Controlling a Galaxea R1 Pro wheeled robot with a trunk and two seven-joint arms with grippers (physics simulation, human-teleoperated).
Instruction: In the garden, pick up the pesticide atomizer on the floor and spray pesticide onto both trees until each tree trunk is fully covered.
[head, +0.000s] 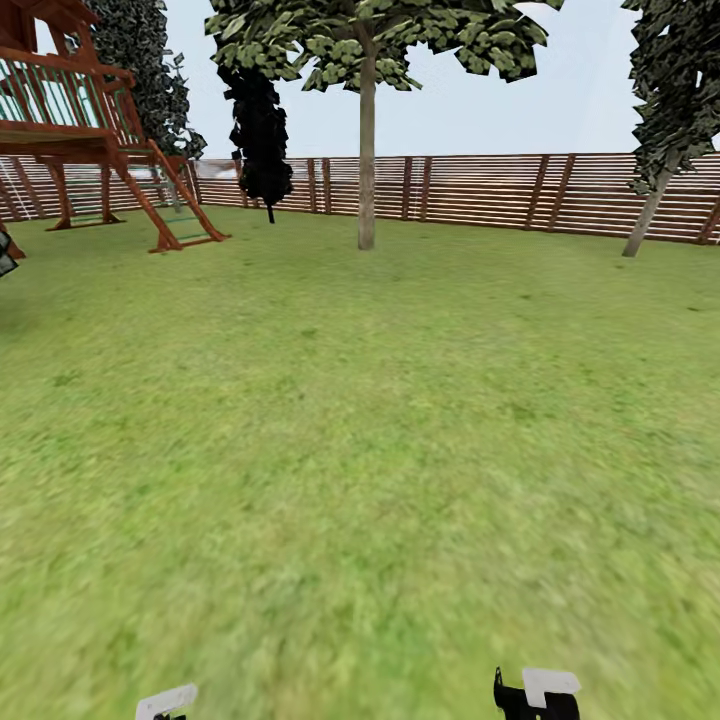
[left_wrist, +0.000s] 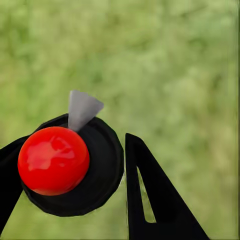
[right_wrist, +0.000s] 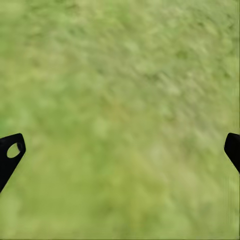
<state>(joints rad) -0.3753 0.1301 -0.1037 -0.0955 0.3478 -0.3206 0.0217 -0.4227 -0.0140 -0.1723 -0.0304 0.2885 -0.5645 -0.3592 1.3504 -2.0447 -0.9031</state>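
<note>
Gripping the pesticide atomizer (left_wrist: 70, 167), the left jaws are closed on its black body with a red ball top and grey nozzle. The right jaws (right_wrist: 120, 155) are spread wide over the lawn (head: 360, 450). A tree (head: 366, 150) is seen far ahead by the fence (head: 480, 190).
</note>
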